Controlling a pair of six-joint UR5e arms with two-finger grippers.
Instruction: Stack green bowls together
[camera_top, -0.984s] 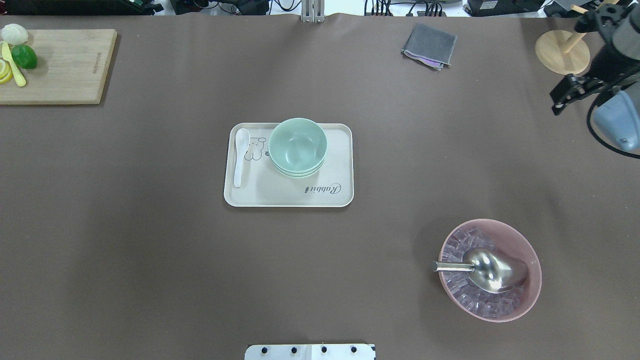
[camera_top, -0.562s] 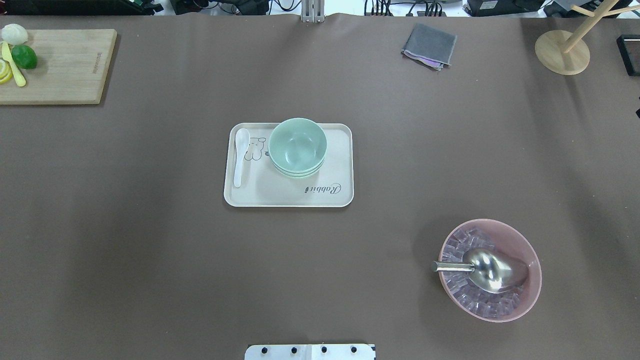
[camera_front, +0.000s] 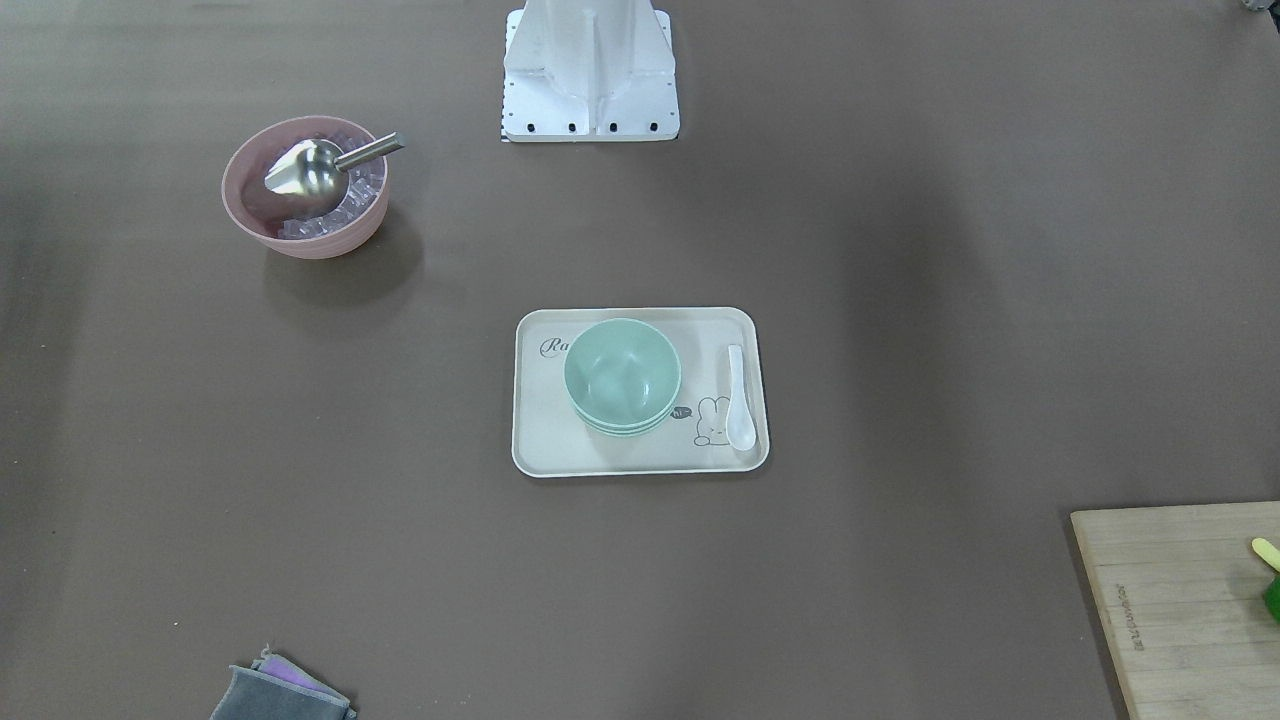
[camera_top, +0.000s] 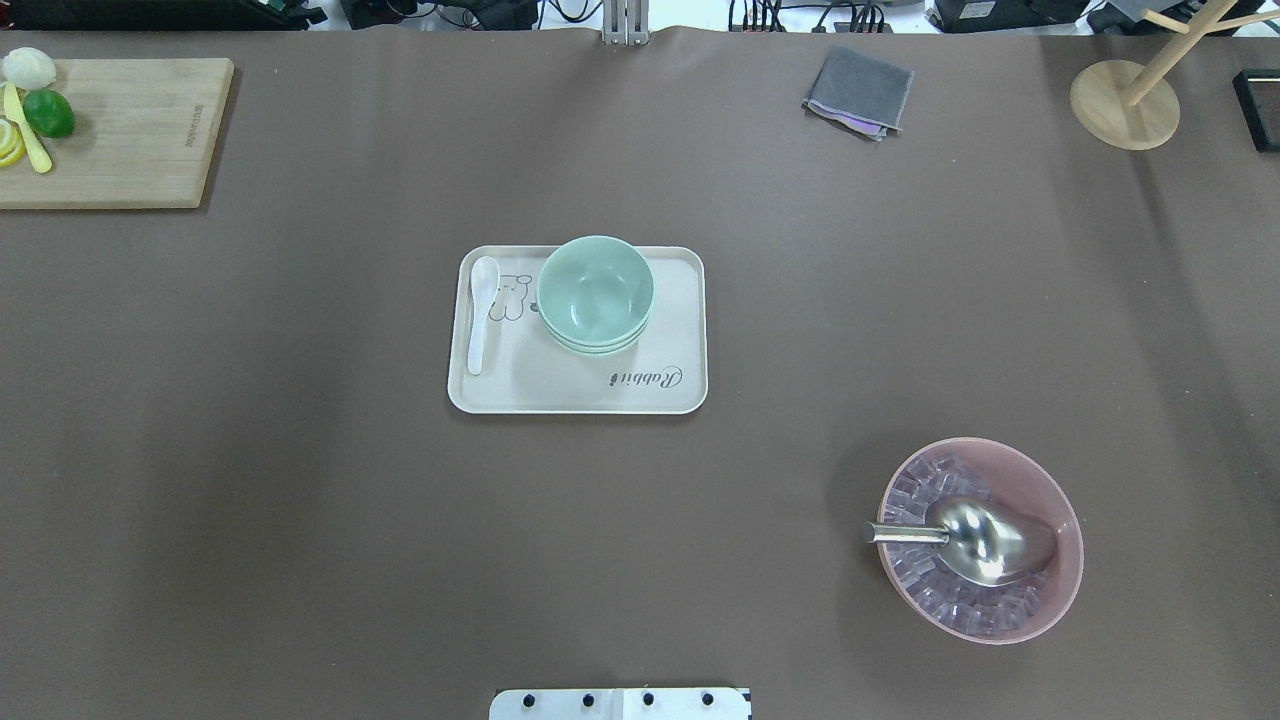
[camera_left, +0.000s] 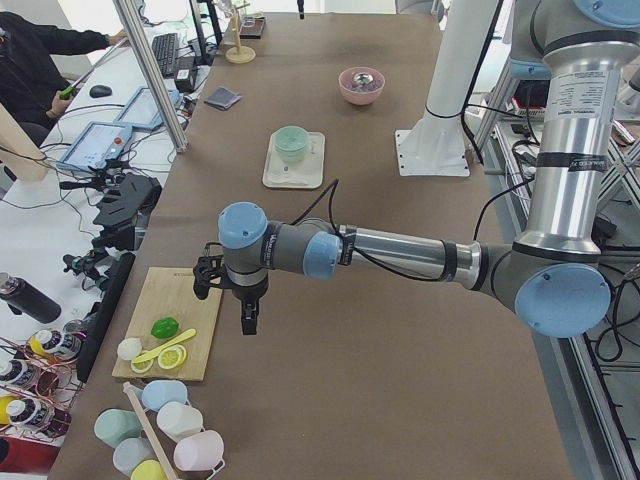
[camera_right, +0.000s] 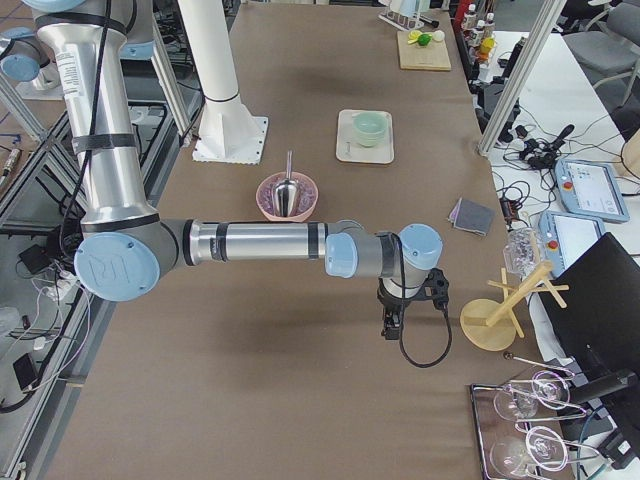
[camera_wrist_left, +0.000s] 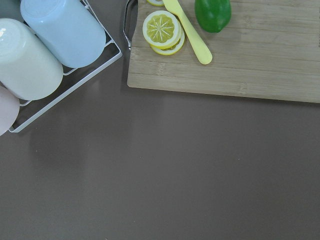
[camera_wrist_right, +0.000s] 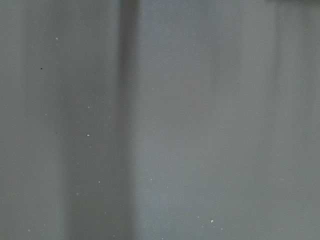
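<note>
Since the green bowls (camera_top: 595, 290) sit nested one inside another, three rims showing, on the far half of the cream tray (camera_top: 560, 388) at mid-table, I judge the stacking itself done. A white spoon (camera_top: 481, 312) lies on the tray just left of the stack, apart from it. Out to the near right stands the pink bowl (camera_top: 1068, 560) of ice cubes with its metal scoop (camera_top: 985, 540). A wooden cutting board (camera_top: 120, 130) lies far left and a grey cloth (camera_top: 858, 92) far right.

Neither arm is near the tray. The left gripper (camera_left: 240, 300) hangs over the table beside the board at the left end, and the right gripper (camera_right: 393, 315) hangs near a wooden stand (camera_right: 495, 320) at the right end. Only the side cameras catch them (too little to go on), so I cannot tell whether either is released or clenched. The next move, to my mind, calls only for parking both arms clear and checking that the stack sits level.
</note>
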